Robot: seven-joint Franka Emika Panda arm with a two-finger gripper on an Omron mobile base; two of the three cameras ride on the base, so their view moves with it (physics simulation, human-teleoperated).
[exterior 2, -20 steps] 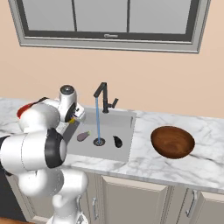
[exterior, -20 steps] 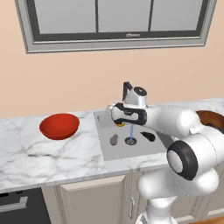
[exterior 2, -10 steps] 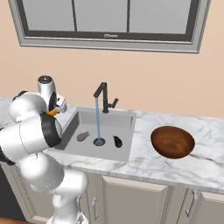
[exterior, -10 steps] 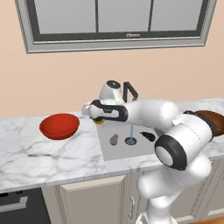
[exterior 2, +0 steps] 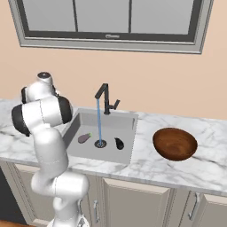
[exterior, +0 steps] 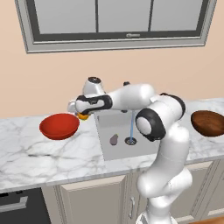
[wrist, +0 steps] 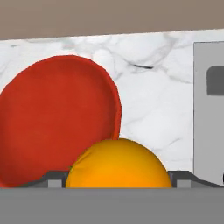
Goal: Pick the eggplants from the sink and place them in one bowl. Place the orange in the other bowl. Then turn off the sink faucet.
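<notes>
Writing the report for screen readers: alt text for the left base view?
The white arm's tool holds the orange beside the red bowl on marble counter; water runs into the sink, an eggplant inside.

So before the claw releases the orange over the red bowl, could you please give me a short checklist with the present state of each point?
1. Small round orange fruit held in the claw: ok.
2. Fruit directly above the glossy red bowl: not ok, it hangs at the bowl's sink-side rim.
3. Red bowl empty: ok.
4. Pale eggplant and dark eggplant moved to the dark brown wooden bowl: not ok, both lie in the sink.
5. Black faucet off: not ok, water runs.
</notes>
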